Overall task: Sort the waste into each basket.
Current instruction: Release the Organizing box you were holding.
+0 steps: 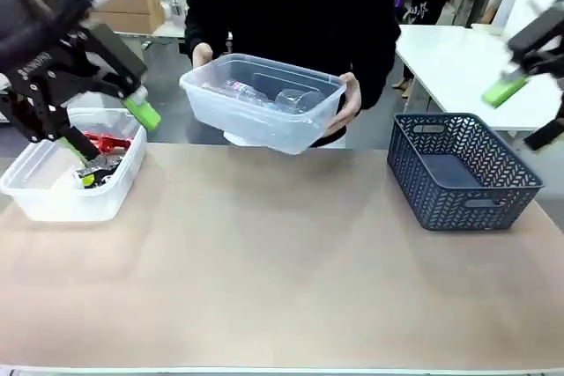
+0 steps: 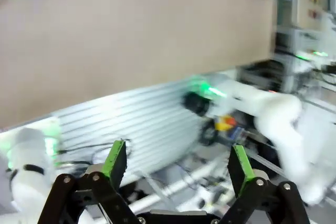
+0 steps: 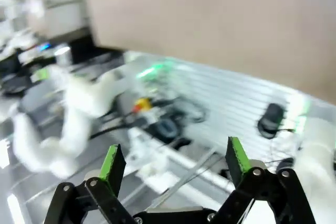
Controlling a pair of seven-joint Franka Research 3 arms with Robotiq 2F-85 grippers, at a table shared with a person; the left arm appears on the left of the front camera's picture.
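While both the left gripper point(image 1: 110, 134) and right gripper point(image 1: 515, 85) hang wide open and empty, cans point(image 1: 104, 156) fill one tub point(image 1: 53, 195), bottles point(image 1: 242, 92) another tub point(image 1: 291, 134) in the person's hands point(image 1: 351, 99), basket point(image 1: 463, 173) bare — sorting looks nearly done.

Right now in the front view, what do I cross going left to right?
Left tool over the clear tub of cans → tub of bottles held by the person's hands → dark lattice basket → right tool.
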